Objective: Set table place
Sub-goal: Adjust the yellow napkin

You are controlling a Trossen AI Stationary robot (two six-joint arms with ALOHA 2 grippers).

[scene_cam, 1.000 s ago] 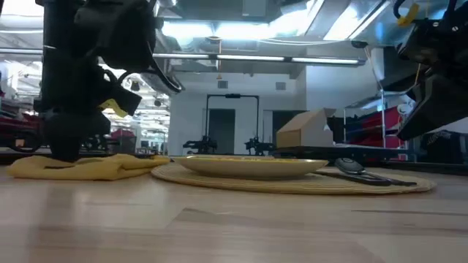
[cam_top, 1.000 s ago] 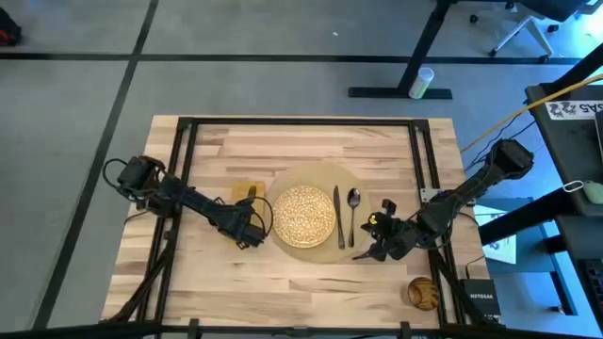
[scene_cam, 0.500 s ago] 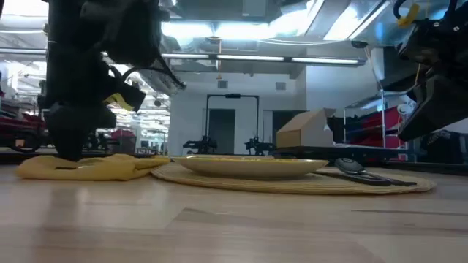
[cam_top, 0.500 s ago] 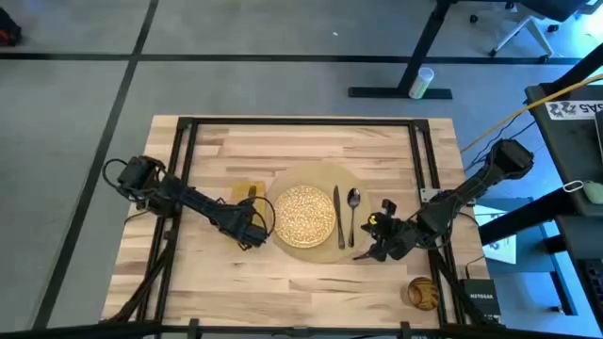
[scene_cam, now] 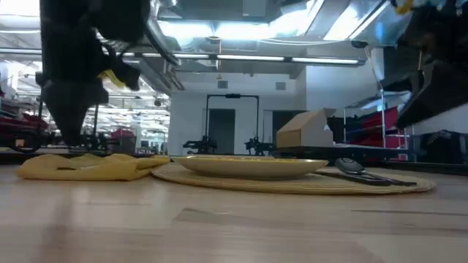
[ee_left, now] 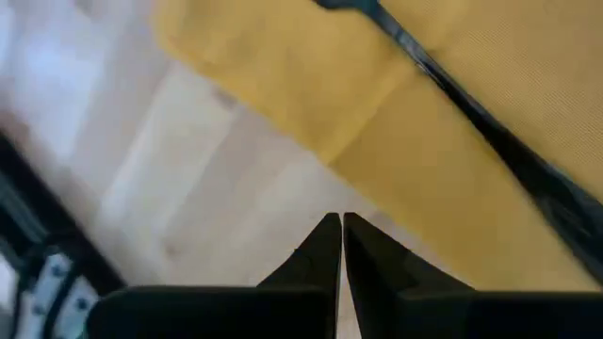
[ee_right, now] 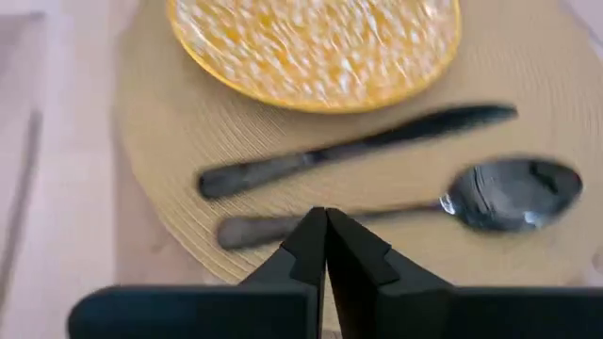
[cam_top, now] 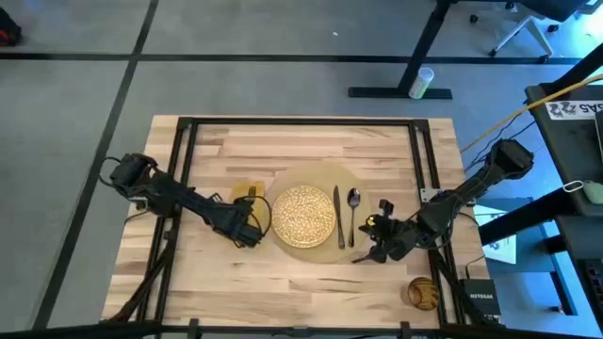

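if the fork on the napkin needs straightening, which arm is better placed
Left. Its gripper sits right beside the napkin and fork, while the right gripper is across the plate, by the spoon.

"NETGEAR" on the black box (cam_top: 478,303).

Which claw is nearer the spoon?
Right. The right claw sits just beyond the spoon handle, off the mat's edge; the left claw is across the plate, by the napkin.
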